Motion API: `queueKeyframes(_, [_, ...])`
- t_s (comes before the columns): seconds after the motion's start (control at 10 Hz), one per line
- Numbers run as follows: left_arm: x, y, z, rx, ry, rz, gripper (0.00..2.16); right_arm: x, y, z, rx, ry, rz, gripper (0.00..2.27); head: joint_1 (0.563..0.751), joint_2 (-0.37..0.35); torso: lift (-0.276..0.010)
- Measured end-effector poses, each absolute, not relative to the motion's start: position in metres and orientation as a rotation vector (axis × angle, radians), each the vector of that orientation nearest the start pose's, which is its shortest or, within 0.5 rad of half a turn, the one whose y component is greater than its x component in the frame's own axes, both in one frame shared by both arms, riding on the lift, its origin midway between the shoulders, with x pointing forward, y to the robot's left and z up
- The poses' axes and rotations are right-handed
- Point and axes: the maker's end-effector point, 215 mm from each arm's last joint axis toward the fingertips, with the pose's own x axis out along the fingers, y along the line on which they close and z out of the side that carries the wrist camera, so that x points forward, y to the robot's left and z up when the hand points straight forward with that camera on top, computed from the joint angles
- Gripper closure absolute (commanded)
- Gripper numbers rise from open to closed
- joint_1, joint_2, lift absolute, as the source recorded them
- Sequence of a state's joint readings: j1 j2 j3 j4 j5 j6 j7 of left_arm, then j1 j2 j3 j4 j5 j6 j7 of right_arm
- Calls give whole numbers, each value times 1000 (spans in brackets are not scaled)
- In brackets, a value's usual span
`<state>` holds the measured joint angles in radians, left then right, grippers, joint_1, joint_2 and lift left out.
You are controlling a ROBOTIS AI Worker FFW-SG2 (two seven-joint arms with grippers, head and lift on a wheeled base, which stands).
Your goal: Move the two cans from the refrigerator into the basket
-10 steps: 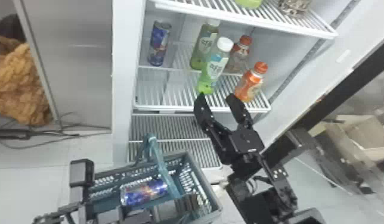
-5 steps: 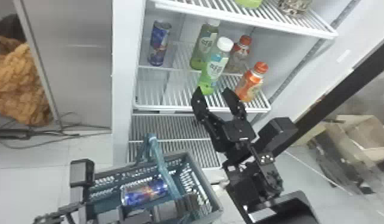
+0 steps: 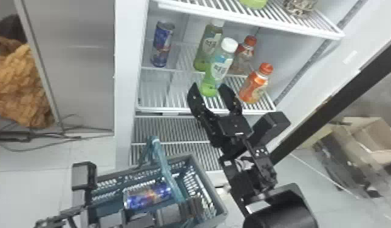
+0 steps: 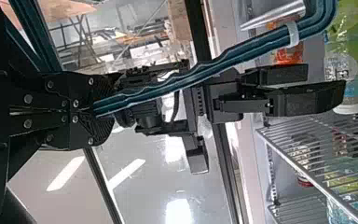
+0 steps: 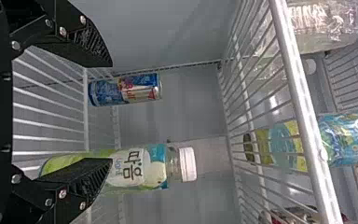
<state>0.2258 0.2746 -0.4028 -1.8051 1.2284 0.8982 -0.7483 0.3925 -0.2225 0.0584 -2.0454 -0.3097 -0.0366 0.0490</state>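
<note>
One blue-and-silver can (image 3: 162, 44) stands at the left on the refrigerator shelf (image 3: 170, 109); the right wrist view has this can (image 5: 128, 88) beyond the fingers. Another can (image 3: 147, 195) lies on its side inside the teal basket (image 3: 208, 183). My right gripper (image 3: 208, 88) is at the shelf's front edge, right of the standing can, by a green bottle. In its wrist view the right gripper (image 5: 111, 112) is open, fingers apart, holding nothing. My left gripper (image 3: 190, 209) is at the basket, and in its wrist view the left gripper (image 4: 98, 110) is shut, next to the basket handle (image 4: 205, 70).
Two green bottles (image 3: 217, 69) and two orange-capped bottles (image 3: 255, 85) share the can's shelf, to its right. A higher shelf (image 3: 249, 18) spans above them, and lower racks (image 3: 170, 130) lie behind the basket. The dark door edge (image 3: 334, 103) slants along the right.
My right gripper has moved left and a little farther in toward the shelf, staying open. The left arm, basket and both cans have kept their places.
</note>
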Motion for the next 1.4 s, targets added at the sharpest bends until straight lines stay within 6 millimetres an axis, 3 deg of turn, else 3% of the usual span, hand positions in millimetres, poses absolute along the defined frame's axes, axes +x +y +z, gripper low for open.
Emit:
queueKeyframes(0.5, [236, -91, -331, -1266, 791, -1429, 1190, 509, -173, -285, 150, -100, 263, 317, 695, -350, -276])
queueKeyframes(0.9, [236, -91, -331, -1261, 794, -1431, 1190, 541, -167, -299, 141, -86, 266, 317, 695, -350, -276])
queueKeyframes(1.4, [235, -91, -331, -1261, 797, -1432, 1190, 573, -158, -292, 151, -103, 280, 317, 695, -339, -276])
